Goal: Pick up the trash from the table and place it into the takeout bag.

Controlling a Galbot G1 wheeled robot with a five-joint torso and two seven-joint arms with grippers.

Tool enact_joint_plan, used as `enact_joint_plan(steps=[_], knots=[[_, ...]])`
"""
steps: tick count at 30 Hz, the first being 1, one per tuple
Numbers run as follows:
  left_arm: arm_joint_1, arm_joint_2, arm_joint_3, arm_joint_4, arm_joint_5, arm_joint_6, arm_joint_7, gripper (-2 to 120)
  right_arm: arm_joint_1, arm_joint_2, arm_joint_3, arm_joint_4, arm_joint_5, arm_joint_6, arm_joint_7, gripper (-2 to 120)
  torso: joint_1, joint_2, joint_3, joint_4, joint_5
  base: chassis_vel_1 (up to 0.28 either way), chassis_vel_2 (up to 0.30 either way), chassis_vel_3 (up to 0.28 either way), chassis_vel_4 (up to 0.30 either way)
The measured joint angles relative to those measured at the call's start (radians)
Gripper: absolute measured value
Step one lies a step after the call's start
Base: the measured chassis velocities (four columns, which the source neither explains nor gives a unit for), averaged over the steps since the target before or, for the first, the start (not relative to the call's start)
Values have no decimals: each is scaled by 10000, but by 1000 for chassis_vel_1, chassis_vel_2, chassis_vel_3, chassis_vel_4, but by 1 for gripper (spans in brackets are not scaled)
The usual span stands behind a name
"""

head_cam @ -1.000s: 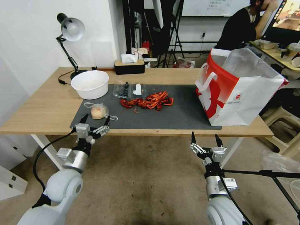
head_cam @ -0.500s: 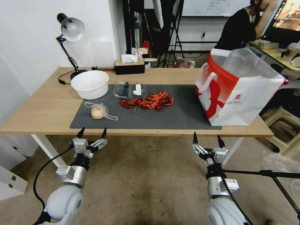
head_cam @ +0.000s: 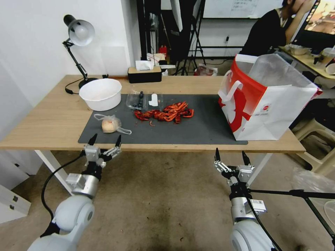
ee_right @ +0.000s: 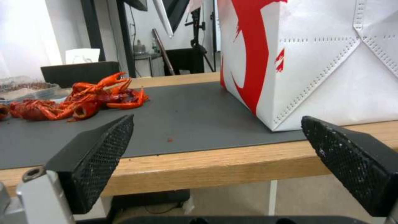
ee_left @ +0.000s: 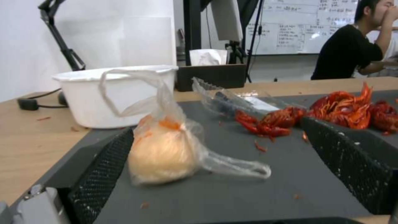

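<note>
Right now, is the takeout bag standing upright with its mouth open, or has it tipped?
Upright and open. The takeout bag stands on its flat base at the table end, mouth gaping upward, silvery liner showing.

**Left gripper brought back up to the table edge**

The left gripper (head_cam: 105, 140), which was dropped below the table (head_cam: 42, 118) edge half a second ago after overlapping the mat (head_cam: 202, 129) corner a second ago, has been raised again. Its spread fingertips are now set at the near edge, just short of the bag (head_cam: 111, 124) with the orange lump.
</note>
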Motion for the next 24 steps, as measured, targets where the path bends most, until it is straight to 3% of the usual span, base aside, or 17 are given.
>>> enact_joint_plan(steps=[8, 10, 17, 24], knots=[[-681, 426, 293, 207, -876, 1151, -638, 100, 111, -42, -107, -17, -1, 1, -22, 100, 0, 0, 0, 3, 0, 0, 0, 0, 0], [-1621, 803, 743, 879, -1306, 1822, -1186, 100, 69, -33, -82, -14, -2, 1, -25, 100, 0, 0, 1, 0, 0, 0, 0, 0, 0], [-2669, 1144, 1027, 1525, -1705, 2467, -1406, 100, 39, -16, -46, 8, -20, 1, -24, 100, 0, -1, 1, -1, -1, 0, 0, 0, 0], [-3041, 1428, 1107, 1530, -2383, 3229, -1491, 99, 52, 8, -39, 9, -29, 1, -22, 100, 1, -1, 1, 1, 0, 0, 0, 0, 0]])
